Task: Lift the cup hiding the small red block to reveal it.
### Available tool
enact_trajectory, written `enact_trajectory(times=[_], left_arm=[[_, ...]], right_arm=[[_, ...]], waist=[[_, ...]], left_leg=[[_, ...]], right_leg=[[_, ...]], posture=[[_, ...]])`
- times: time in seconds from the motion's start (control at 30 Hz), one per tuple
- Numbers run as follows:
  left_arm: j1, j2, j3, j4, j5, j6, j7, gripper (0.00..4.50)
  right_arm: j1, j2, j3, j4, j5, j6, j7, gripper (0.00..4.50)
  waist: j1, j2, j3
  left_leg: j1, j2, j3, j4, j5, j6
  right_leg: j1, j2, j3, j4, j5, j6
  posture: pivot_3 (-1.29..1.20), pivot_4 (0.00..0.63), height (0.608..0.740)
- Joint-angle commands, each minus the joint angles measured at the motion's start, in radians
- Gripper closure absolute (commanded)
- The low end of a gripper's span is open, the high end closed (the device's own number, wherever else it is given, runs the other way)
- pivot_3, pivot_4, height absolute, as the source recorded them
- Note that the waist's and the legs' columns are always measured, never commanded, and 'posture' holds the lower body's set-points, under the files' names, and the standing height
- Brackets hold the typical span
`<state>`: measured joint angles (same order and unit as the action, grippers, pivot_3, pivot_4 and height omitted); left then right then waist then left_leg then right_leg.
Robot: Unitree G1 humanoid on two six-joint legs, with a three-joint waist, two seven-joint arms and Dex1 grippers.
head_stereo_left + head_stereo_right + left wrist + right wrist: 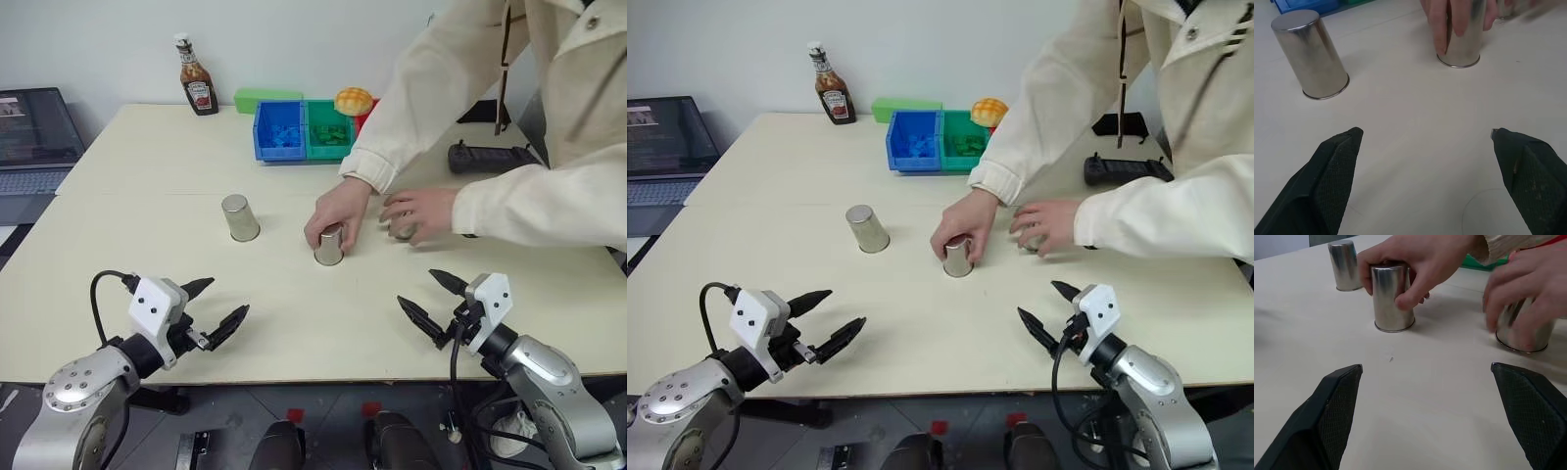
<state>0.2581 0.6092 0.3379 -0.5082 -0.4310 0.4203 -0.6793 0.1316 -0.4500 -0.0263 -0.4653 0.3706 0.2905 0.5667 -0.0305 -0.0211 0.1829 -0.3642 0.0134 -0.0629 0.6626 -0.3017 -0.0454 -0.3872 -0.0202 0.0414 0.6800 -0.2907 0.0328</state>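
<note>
Shuffle step: person's hands (338,217) on two cups (329,245) ahead of both end effectors, third cup (239,216) free. Left end effector (217,307) and right end effector (435,303) open, empty, over tabletop (294,323). Red block unseen. Next: wait, then pick cup.

Pale cream desk (147,166) against plain white wall (294,39). Open laptop (34,137) on the left, dark grey floor (225,411) below desk edge. Even indoor light.

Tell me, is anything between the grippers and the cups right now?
Yes. A person's hands cover the middle cup and the right cup. Only bare table separates the left cup from the open left gripper.
</note>
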Motion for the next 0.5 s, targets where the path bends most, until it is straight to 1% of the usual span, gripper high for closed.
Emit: enact_trajectory(times=[0.03,0.5], left_arm=[[-0.014,0.016,0.002,-0.051,-0.012,0.012,0.009,0.0],[-0.018,0.021,0.001,-0.053,-0.013,0.021,0.007,0.0]], right_arm=[[0.003,0.0,-0.01,-0.016,-0.001,-0.023,0.006,0.02],[0.006,0.009,-0.003,-0.013,-0.01,-0.03,0.002,0.02]], waist=[[0.0,0.0,0.0],[0.0,0.0,0.0]], left_leg=[[0.0,0.0,0.0,0.0,0.0,0.0],[0.0,0.0,0.0,0.0,0.0,0.0]], right_leg=[[0.0,0.0,0.0,0.0,0.0,0.0],[0.0,0.0,0.0,0.0,0.0,0.0]], posture=[[0.0,0.15,0.74],[0.0,0.15,0.74]])
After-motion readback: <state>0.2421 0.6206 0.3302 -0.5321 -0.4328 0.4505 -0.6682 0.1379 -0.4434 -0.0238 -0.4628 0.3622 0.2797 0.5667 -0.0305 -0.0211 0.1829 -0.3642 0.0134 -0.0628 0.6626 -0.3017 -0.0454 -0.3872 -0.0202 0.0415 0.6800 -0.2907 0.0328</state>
